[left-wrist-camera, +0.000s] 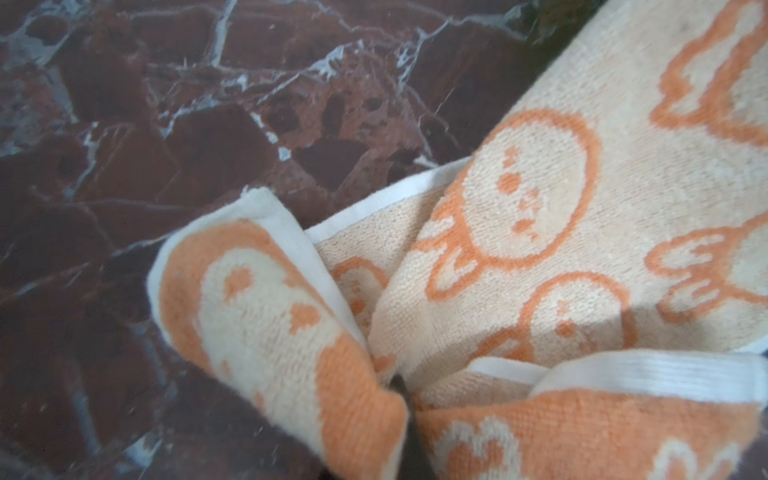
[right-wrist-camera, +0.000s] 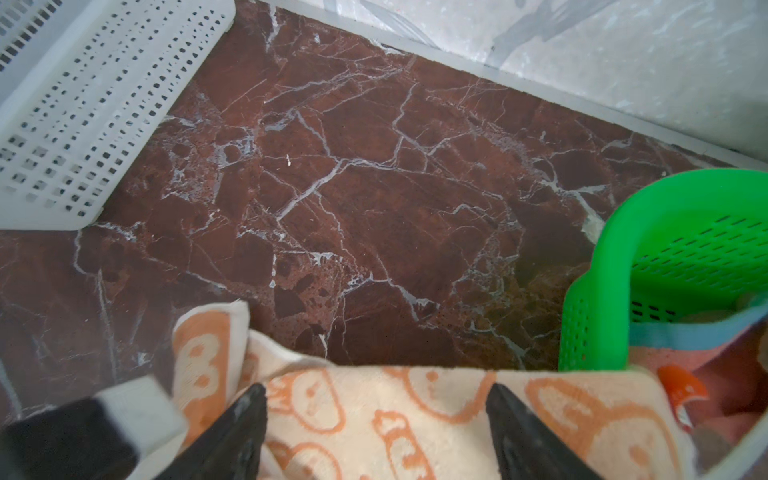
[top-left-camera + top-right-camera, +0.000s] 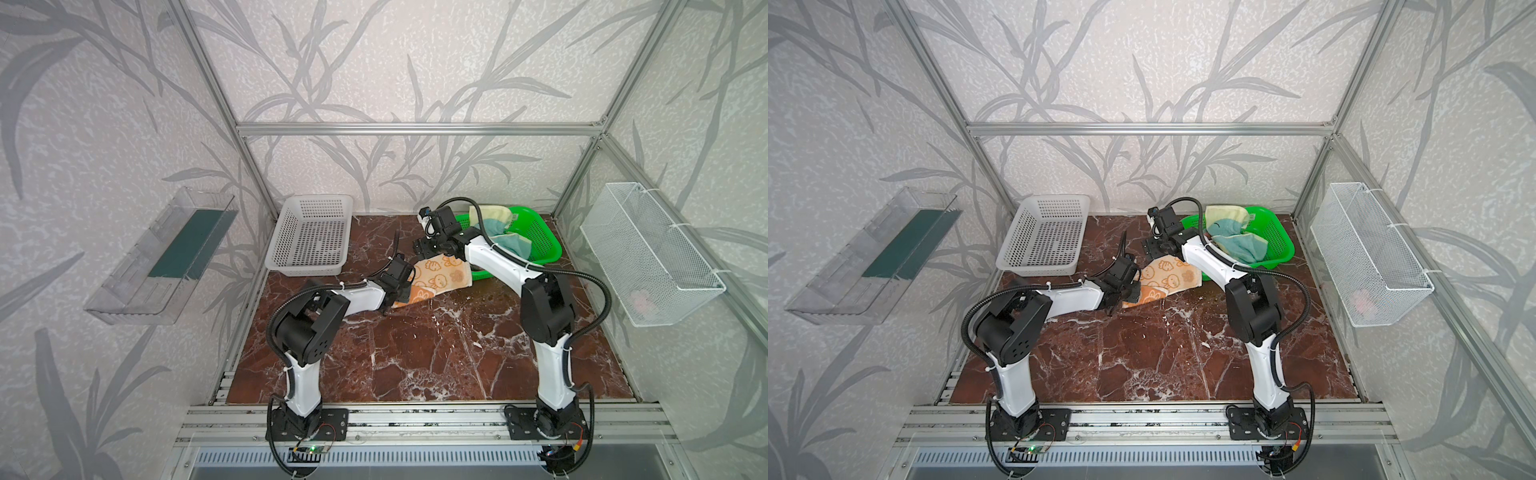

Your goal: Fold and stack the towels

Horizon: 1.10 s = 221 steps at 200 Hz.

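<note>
1. Orange towel (image 3: 442, 277) (image 3: 1169, 279): lies on the brown marbled counter (image 3: 415, 353) (image 3: 1142, 353) toward the back, between the two arms. It is not flat. The pale bunny-print side faces up over most of it, and a deeper orange fold shows at the end nearest the left arm.
2. Left claw (image 3: 400, 291) (image 3: 1126, 291): closed tight on the orange towel at that near-left end. In the left wrist view the cloth (image 1: 582, 199) bunches into pleats that meet at a dark fingertip (image 1: 405, 401), and a white-hemmed corner curls up beside it.
3. Right claw (image 3: 424, 249) (image 3: 1152, 247) (image 2: 374, 401): jaws wide apart. In the right wrist view both dark fingers (image 2: 241, 419) sit over the far edge of the orange towel (image 2: 415, 415). Whether they touch the cloth cannot be told.
4. The right end of the orange towel reaches the near corner of the green basket (image 3: 546, 245) (image 3: 1281, 247) (image 2: 665, 208).
5. Pale yellow towel (image 3: 492, 216) (image 3: 1223, 215): crumpled inside the green basket at back right, with teal parts showing. The right arm partly covers it.
6. Salmon-pink towel (image 2: 723, 365): seen only in the right wrist view, close against the green basket wall and next to the orange towel's end. Whether it is inside the basket cannot be told.
7. White basket (image 3: 307, 272) (image 3: 1038, 271) (image 2: 83, 104): at back left on the counter, apart from the towels.
</note>
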{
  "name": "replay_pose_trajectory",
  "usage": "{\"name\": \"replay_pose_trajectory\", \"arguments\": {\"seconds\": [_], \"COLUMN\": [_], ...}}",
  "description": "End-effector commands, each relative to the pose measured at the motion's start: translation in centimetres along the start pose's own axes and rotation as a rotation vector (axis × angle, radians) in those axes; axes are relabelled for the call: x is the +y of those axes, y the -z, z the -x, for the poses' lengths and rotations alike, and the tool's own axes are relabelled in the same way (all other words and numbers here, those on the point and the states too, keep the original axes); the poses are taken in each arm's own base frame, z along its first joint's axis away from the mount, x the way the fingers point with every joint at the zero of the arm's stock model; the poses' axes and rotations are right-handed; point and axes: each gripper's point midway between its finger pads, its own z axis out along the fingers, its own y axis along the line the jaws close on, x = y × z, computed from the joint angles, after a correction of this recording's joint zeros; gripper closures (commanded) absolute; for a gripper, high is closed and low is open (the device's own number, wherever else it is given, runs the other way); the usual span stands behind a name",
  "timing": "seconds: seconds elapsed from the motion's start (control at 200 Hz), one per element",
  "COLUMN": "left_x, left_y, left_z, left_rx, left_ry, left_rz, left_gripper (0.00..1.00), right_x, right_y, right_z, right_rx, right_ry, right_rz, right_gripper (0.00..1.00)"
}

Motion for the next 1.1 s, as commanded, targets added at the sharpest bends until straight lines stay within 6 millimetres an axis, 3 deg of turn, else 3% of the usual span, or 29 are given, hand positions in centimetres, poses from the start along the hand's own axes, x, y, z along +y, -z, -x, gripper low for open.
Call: {"name": "replay_pose_trajectory", "arguments": {"seconds": [0.0,0.16,0.26,0.42,0.65,0.825,1.1], "left_x": [2.7,6.5,7.2,6.7,4.5,3.1,2.6], "left_y": [2.7,7.0,8.7,9.8,10.1,10.9,12.9], "left_z": [-1.6,-0.8,-0.2,0.5,1.1,2.0,3.0], "left_rx": [0.028,-0.027,-0.049,-0.081,-0.109,-0.184,-0.300], "left_ry": [-0.006,0.033,0.022,0.040,0.041,0.028,0.047], "left_rz": [0.105,0.267,0.286,0.245,0.105,0.003,-0.078], "left_gripper": [1.00,1.00,1.00,1.00,1.00,1.00,1.00], "right_x": [-0.2,-0.1,-0.4,-1.1,-3.5,-6.7,-12.7], "right_y": [-0.8,-2.2,-2.9,-4.5,-6.2,-6.0,-5.3], "right_z": [0.3,0.3,0.4,0.1,-2.7,-3.7,-2.3], "right_rx": [0.015,0.037,0.039,0.073,0.168,0.176,0.127], "right_ry": [-0.017,-0.033,-0.044,-0.067,-0.103,-0.137,-0.189], "right_rz": [0.001,0.002,-0.016,-0.040,-0.159,-0.244,-0.259], "right_gripper": [0.17,0.17,0.17,0.16,0.15,0.14,0.14]}}
